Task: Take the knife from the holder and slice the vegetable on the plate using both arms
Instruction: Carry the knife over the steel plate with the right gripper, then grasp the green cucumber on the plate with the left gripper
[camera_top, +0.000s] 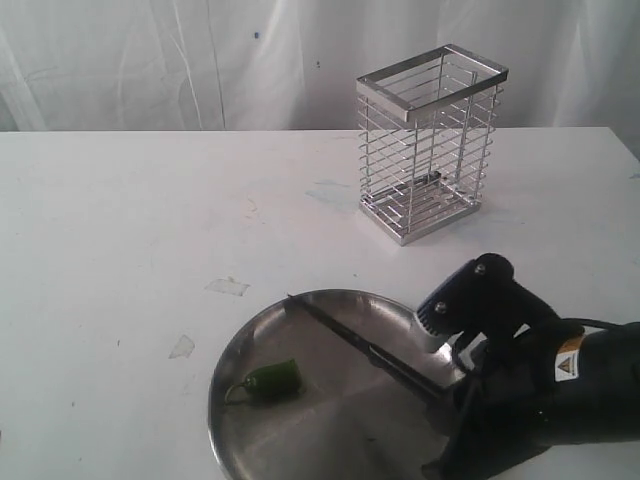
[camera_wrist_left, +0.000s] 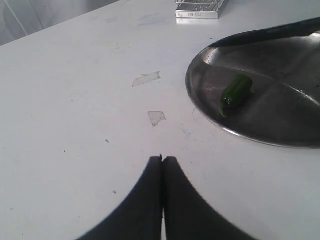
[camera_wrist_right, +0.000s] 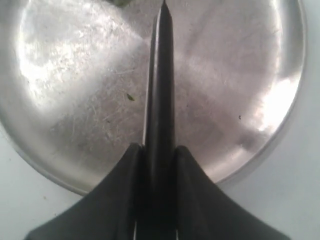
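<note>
Right gripper (camera_wrist_right: 159, 160) is clamped on the knife (camera_top: 345, 335) w/ blade out over the plate (camera_top: 330, 430), already-cut pepper (camera_top: 272, 380) near its left rim, holder (camera_top: 430, 140) empty behind, left gripper (camera_wrist_left: 162, 162) closed on nothing beside the plate, so imo pin the pepper first, then slice straight down.

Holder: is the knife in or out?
Out. The holder stands empty; the right end effector grips the knife over the plate.

I can't see the knife (camera_wrist_right: 160, 85) handle inside my right tool (camera_wrist_right: 159, 155); the plate (camera_top: 300, 440) runs off frame below.
</note>
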